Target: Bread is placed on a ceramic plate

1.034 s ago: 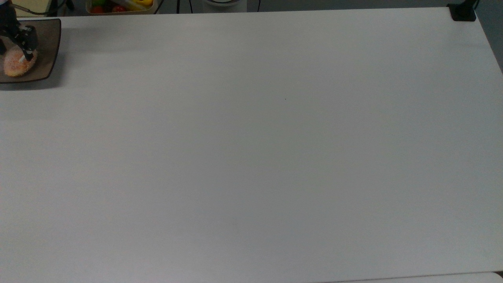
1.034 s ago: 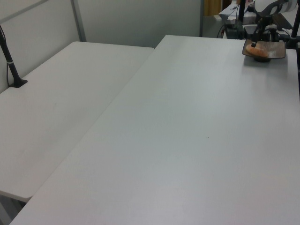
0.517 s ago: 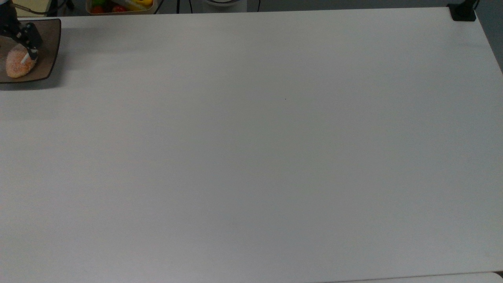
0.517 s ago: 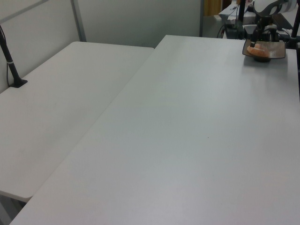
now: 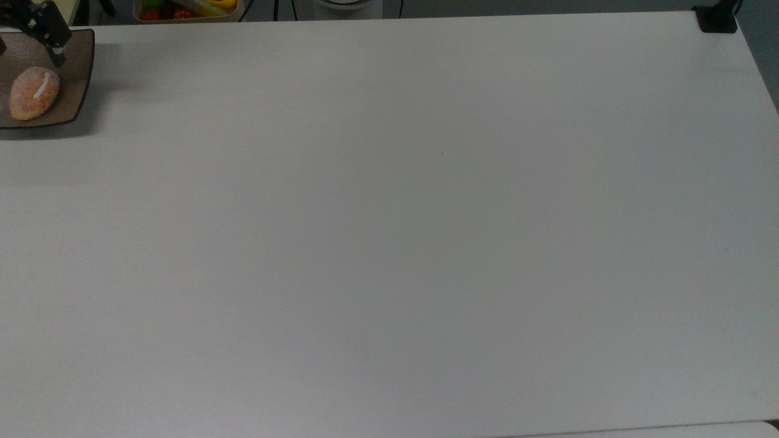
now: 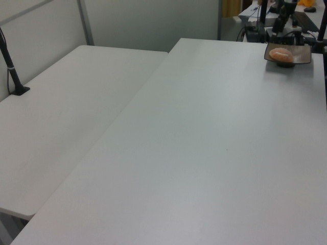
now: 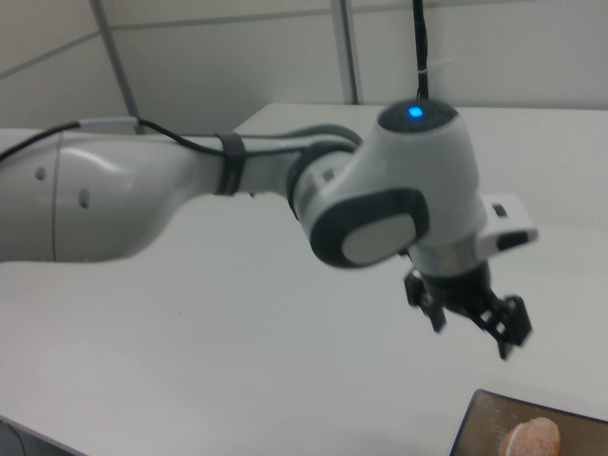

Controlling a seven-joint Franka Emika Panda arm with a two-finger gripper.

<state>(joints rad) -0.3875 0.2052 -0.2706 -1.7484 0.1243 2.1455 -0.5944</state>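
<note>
I see the bread [image 5: 34, 93] lying on the plate [image 5: 76, 73]; my gripper [image 7: 472, 323] hangs above the plate, fingers apart, holding nothing.

Bread [image 5: 34, 93]: rough sugary crust. Ceramic plate [image 5: 76, 73]: glossy brown glaze. Table [image 5: 401, 231]: smooth matt white.

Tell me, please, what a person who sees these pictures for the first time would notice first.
Probably the big white robot arm filling the right view, its tool open and empty above the table. Next, the orange-brown bread lying on the brown ceramic plate in the top view's far left corner. The wide white table spreads around them.
</note>
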